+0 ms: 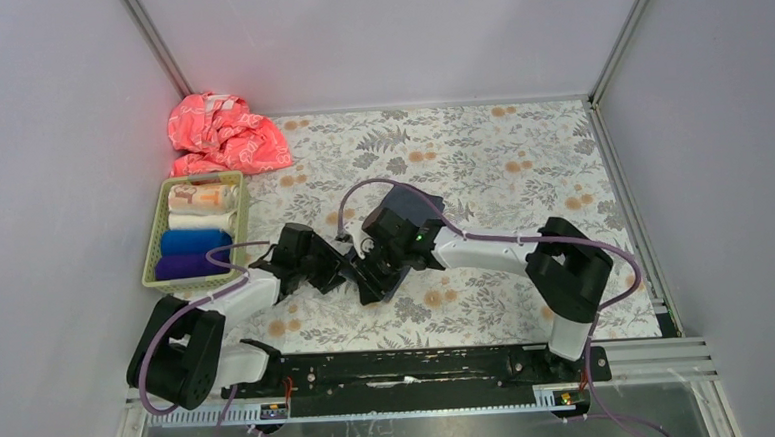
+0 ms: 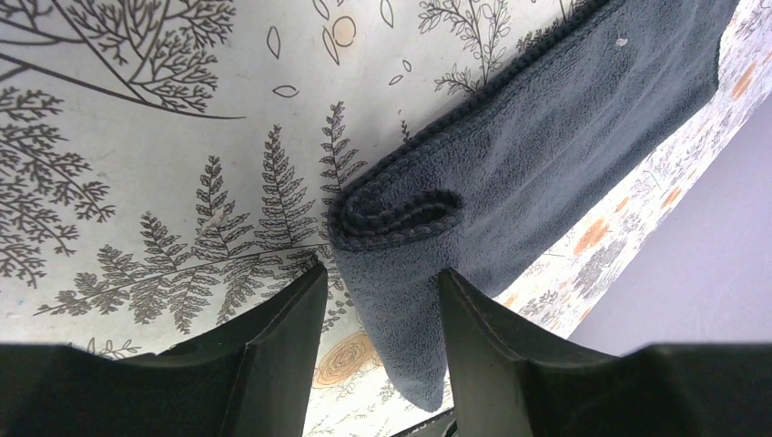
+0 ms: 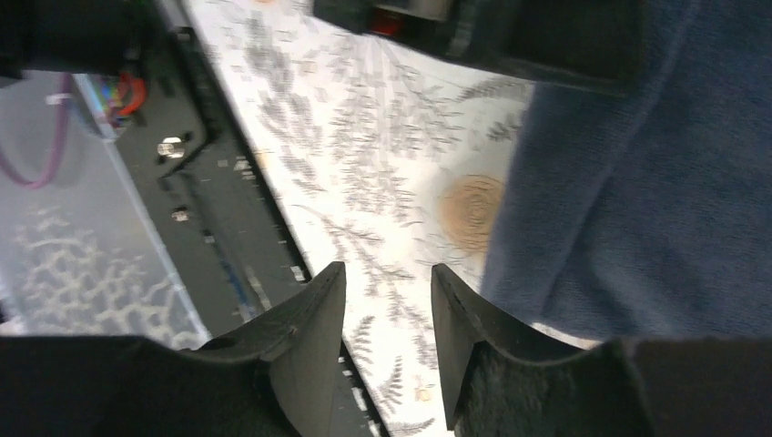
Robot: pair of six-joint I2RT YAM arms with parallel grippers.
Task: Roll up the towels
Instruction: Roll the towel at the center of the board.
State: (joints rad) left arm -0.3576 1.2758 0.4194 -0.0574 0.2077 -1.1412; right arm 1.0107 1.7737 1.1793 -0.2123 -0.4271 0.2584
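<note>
Left gripper (image 2: 380, 273): fingers spread, low over the table (image 2: 137, 182). The rolled end of the dark grey-blue towel (image 2: 564, 137) sits in the gap between them. Its spiral edge is just beyond the fingertips, and the rest of the towel lies flat further out.

Right gripper (image 3: 387, 269): fingers apart, nothing between them. The same towel lies just beside one finger, and floral covering shows in the gap.

Both grippers meet mid-table, toward the near side.

Green basket (image 1: 159, 240) at the left edge holds four rolls side by side: cream roll (image 1: 200, 198) farthest, then white roll (image 1: 201, 221), blue roll (image 1: 194, 242), purple roll (image 1: 191, 266) nearest.

Pink cloth (image 1: 224, 132) crumpled in the far left corner, well apart from both grippers.
</note>
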